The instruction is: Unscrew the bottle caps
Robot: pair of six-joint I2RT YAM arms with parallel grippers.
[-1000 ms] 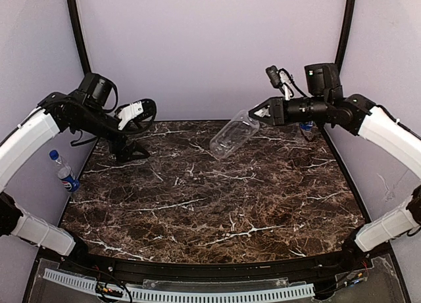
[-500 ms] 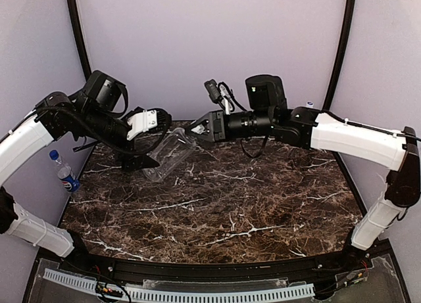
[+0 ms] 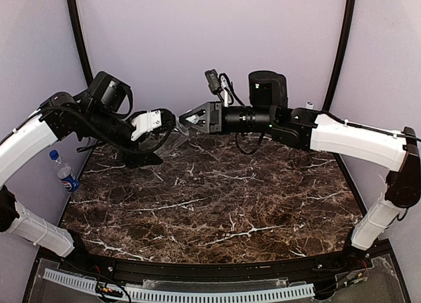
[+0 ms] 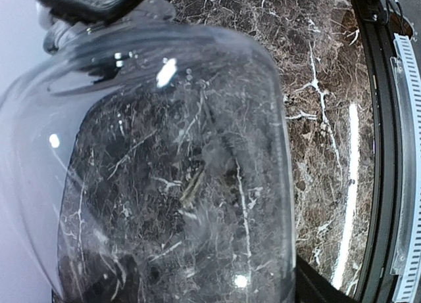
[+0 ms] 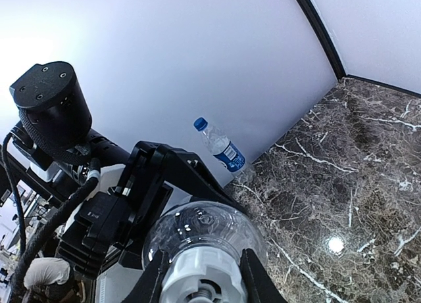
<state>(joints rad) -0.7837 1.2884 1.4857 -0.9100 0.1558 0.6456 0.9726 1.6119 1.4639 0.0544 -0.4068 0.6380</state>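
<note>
Three bottles are in play, and only one is in hand. Nearest, a labelled bottle (image 3: pixel 64 173) with a dark blue cap (image 5: pixel 200 123) stands by the left edge of the bench (image 3: pixel 217 204), well apart from both arms. Farther back, above the far-left part of the bench, the plain bottle (image 5: pixel 204 231) hangs tilted in the air between the arms. The right jaws are clamped on its white cap (image 5: pixel 200 281), one finger on each side in the right wrist view. The left jaws stand around the bottle's lower body, which fills the left wrist view; whether they press on it or merely bracket it cannot be told. The step in hand looks like securing a two-arm hold, before any twisting. The next move calls for the left jaws to grip the body firmly enough to stop it turning, without crushing thin plastic, then for the right wrist to turn the cap. Farthest, near the far-right corner, a second white cap (image 3: pixel 309 105) peeks over the right arm (image 3: pixel 355 142); its bottle is hidden. The thread under the held cap cannot be made out.
</note>
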